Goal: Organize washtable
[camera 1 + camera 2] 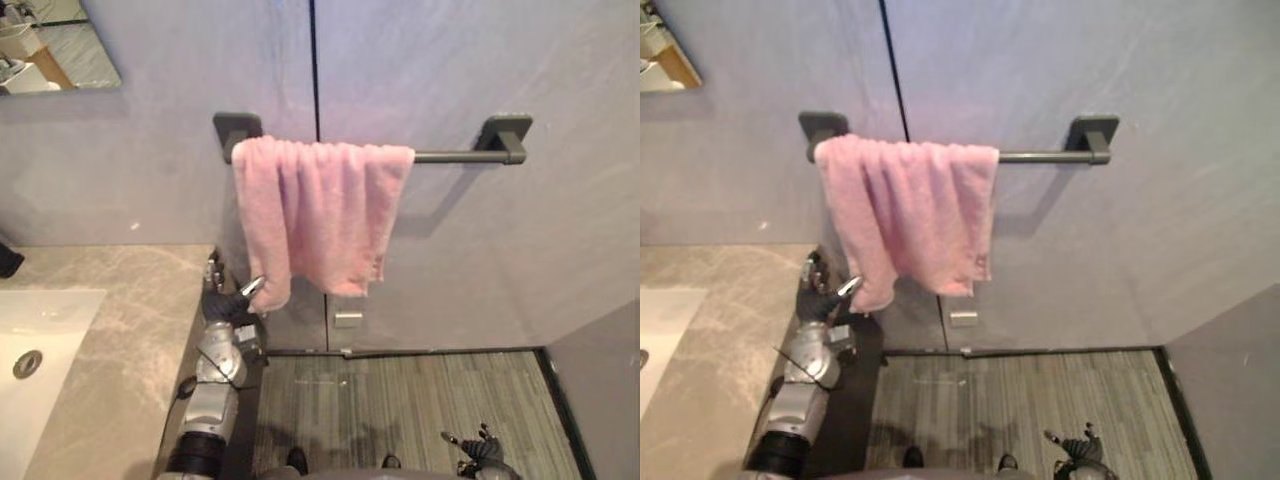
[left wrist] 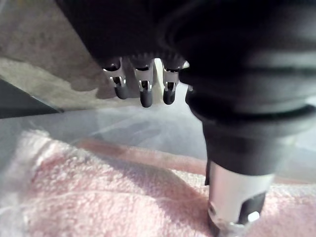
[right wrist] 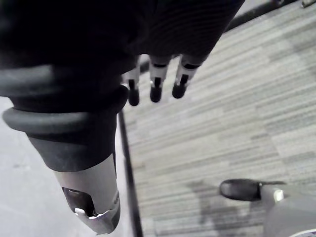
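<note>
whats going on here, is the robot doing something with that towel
A pink towel hangs draped over the dark wall bar, bunched toward its left end, next to the marble counter. The robot's left hand is raised to the towel's lower left corner. Its fingers are straight and off the cloth, with the thumb right at the towel, so it isn't gripping it. The right hand hangs low over the floor, open and holding nothing.

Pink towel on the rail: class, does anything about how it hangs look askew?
The pink towel sits bunched toward the left end of the rail, its hem uneven: the left corner droops lowest, beside the left hand.
</note>
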